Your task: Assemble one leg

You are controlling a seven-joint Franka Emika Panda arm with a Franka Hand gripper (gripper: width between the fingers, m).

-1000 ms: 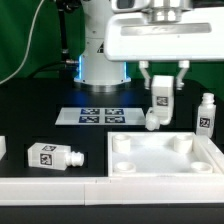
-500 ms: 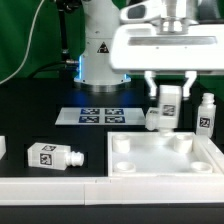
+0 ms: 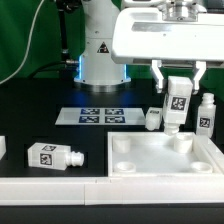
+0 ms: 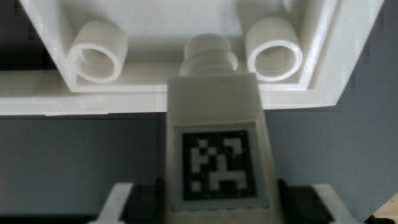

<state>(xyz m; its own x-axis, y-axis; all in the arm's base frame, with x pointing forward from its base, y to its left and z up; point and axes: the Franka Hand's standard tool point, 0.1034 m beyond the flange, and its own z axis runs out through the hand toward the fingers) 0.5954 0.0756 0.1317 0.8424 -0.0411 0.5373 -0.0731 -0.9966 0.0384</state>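
Currently gripper (image 3: 178,88) clamped on upright leg (image 3: 178,103), narrow end down, just abv tabletop (image 3: 150,168) far rim.

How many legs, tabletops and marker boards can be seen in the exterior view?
Legs: 4 (held leg, standing leg, far lying leg, near lying leg)
Tabletop: 1
Marker board: 1
Total: 6

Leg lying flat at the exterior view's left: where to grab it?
Probably its blocky body, from above, jaws across the flat sides: the lying leg rests on its side, narrow round end toward the exterior view's right. The gripper holds another leg.
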